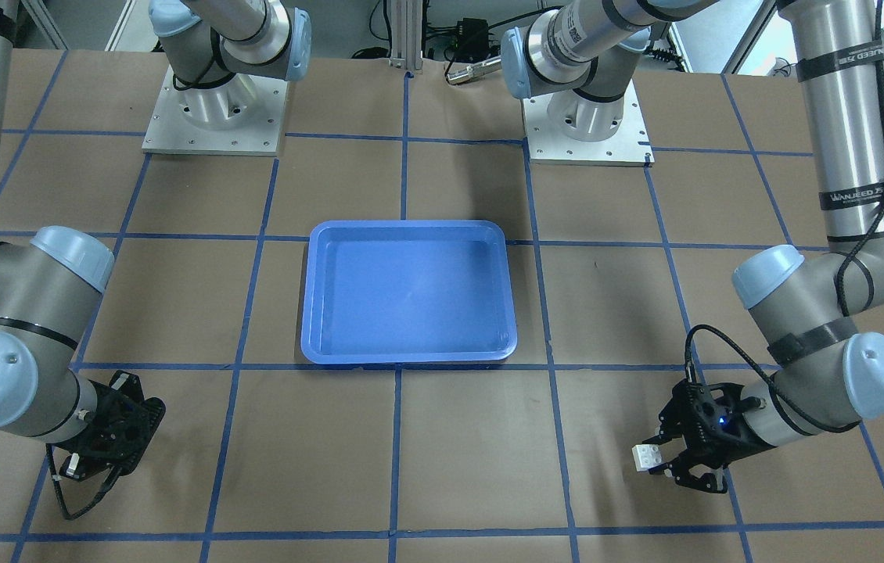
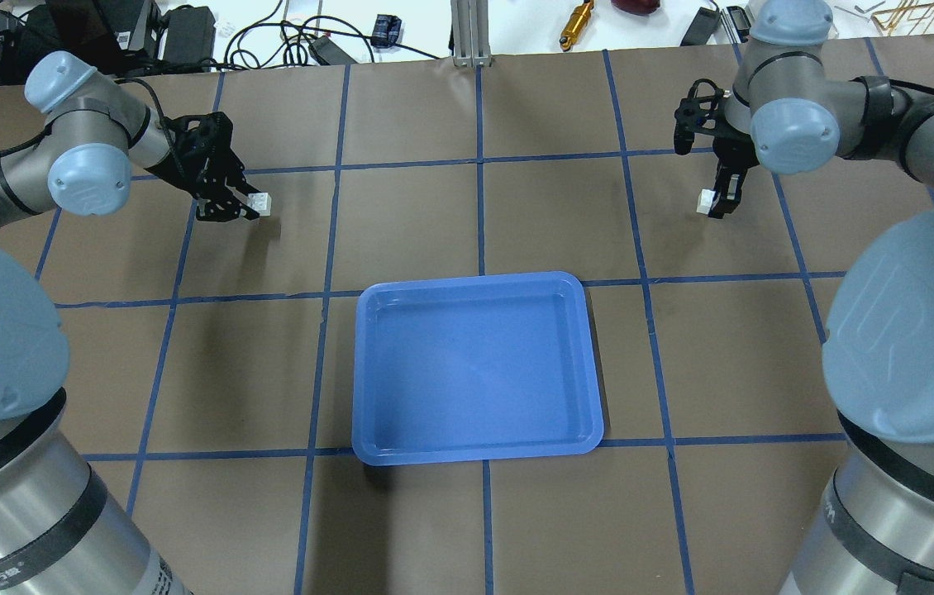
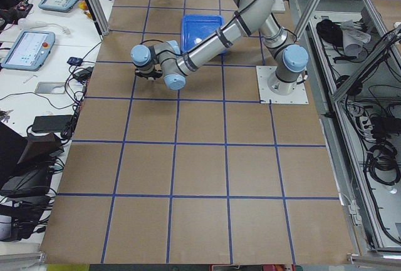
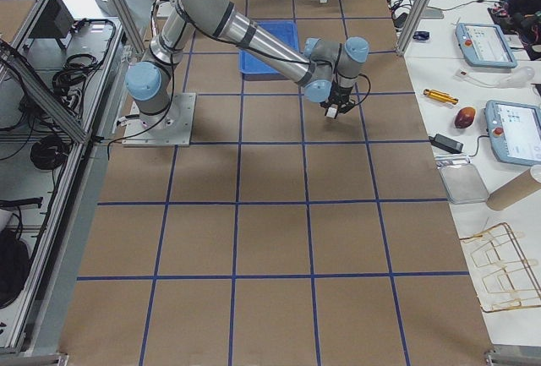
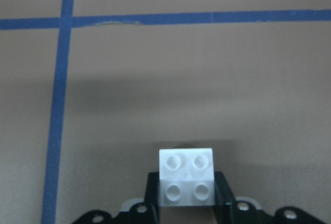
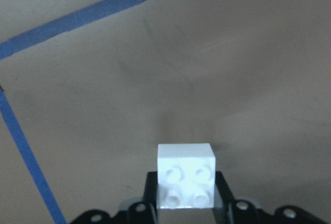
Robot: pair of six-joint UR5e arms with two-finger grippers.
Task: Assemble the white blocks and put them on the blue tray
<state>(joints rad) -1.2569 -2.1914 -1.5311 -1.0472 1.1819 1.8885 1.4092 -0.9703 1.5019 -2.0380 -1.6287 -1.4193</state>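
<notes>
The blue tray (image 2: 475, 368) lies empty in the middle of the table; it also shows in the front view (image 1: 409, 293). My left gripper (image 2: 245, 207) is shut on a white block (image 2: 262, 202) and holds it above the table, far left of the tray. In the left wrist view this block (image 5: 186, 176) sits between the fingers, studs facing the camera. My right gripper (image 2: 715, 202) is shut on the other white block (image 2: 707, 199), far right of the tray. That block (image 6: 186, 176) shows the same way in the right wrist view.
Brown table paper with a blue tape grid (image 2: 479, 157). Two arm bases (image 1: 215, 109) stand behind the tray in the front view. Cables and tools (image 2: 574, 21) lie beyond the far table edge. Tablets (image 4: 486, 45) are on a side bench.
</notes>
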